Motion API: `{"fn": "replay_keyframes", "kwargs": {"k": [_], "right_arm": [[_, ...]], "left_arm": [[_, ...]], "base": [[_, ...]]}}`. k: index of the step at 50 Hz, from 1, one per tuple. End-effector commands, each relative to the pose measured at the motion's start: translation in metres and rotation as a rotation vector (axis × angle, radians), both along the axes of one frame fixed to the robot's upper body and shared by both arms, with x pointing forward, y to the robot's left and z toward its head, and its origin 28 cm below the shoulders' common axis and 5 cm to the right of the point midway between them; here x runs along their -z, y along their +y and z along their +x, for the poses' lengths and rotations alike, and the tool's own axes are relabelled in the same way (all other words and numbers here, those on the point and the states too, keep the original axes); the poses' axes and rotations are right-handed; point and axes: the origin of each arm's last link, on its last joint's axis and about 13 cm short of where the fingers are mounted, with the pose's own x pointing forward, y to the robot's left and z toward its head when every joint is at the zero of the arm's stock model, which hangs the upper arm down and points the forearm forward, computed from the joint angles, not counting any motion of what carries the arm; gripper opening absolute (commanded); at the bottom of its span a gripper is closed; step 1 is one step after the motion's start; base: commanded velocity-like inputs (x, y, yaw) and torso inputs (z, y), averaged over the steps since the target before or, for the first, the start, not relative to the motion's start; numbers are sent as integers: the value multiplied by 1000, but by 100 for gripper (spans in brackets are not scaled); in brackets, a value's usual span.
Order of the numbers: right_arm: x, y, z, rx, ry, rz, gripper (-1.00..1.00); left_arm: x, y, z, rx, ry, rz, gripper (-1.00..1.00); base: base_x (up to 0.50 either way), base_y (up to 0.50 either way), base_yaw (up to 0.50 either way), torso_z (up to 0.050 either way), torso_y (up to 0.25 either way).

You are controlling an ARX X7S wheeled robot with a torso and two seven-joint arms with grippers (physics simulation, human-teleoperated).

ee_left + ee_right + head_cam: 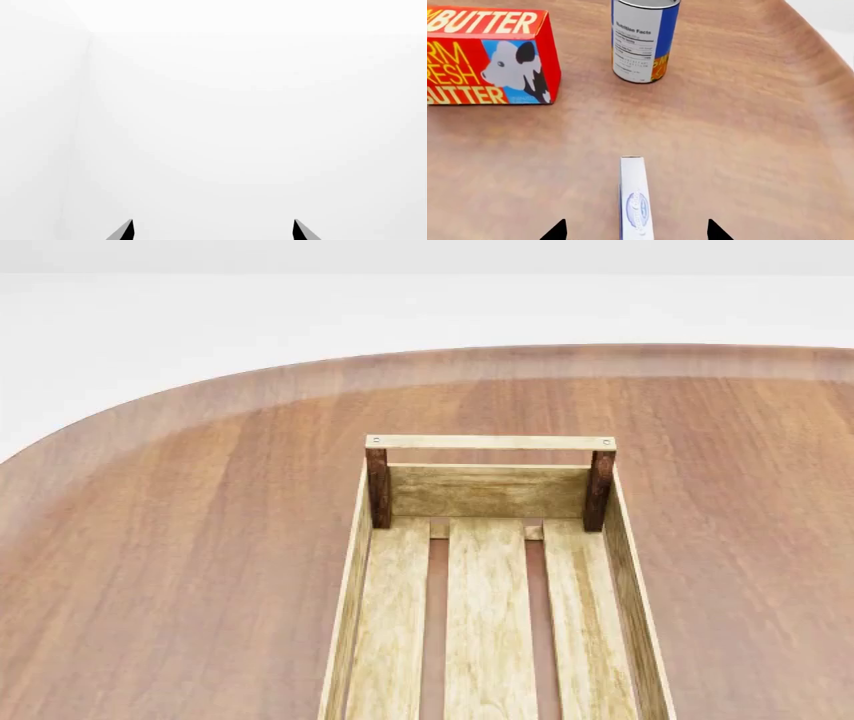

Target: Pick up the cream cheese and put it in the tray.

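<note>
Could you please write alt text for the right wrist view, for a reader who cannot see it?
The right gripper, jaws open, straddles the cream cheese, a thin white box with a blue oval logo standing on edge on the wooden table. Beyond it stand a red butter box and an upright can.

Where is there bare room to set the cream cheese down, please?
The tray is bare along its slats. Bare table flanks it. Around the cream cheese, only the butter box and can beyond it crowd.
</note>
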Motion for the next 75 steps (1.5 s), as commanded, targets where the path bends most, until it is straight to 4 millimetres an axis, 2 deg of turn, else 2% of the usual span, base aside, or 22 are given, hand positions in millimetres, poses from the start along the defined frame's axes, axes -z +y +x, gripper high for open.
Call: {"fn": "replay_keyframes", "kwargs": {"k": [1,75], "right_arm": [[5,-2,2,4,12,10,100],[28,-11,7,-3,79,83,100]], "left_arm": [[0,0,0,-1,1,1,100],[1,-1,1,-4,11,5,100]], "base": [[0,0,0,0,0],[0,0,0,0,0]]}}
